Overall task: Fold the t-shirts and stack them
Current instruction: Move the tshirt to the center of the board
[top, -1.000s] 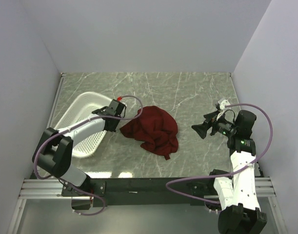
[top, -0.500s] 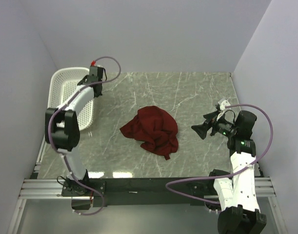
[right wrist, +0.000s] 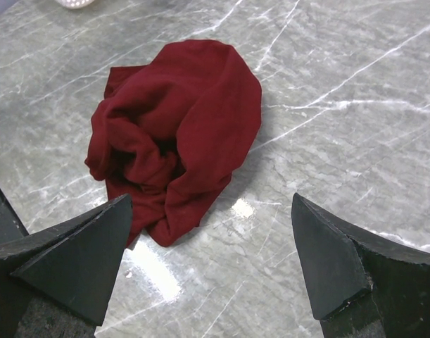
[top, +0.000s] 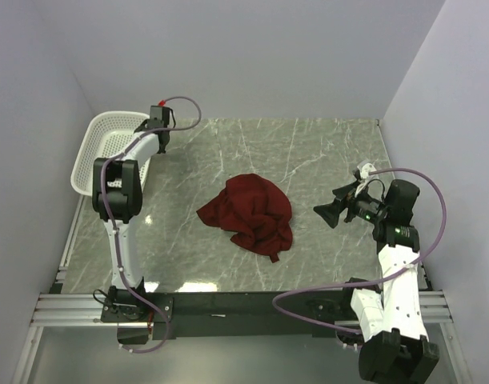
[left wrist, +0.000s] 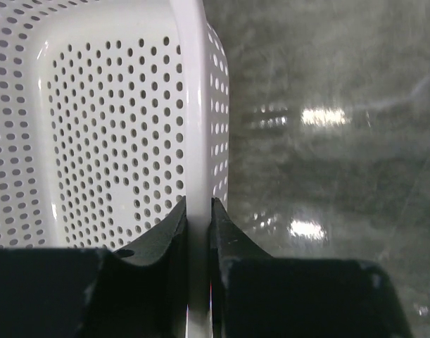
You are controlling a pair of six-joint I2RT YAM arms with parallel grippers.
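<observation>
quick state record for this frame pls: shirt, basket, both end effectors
shirt: dark red crumpled cloth t-shirt, unfolded, mid-table, touched by neither arm
basket: white perforated plastic basket, at the far left corner of the grey marbled table; the part of its inside in view holds nothing
left end effector: shut on the basket's rim, one finger on each side of the wall
right end effector: open, holding nothing, in the air to the right of the shirt, pointing at it
task status: folding not yet begun
</observation>
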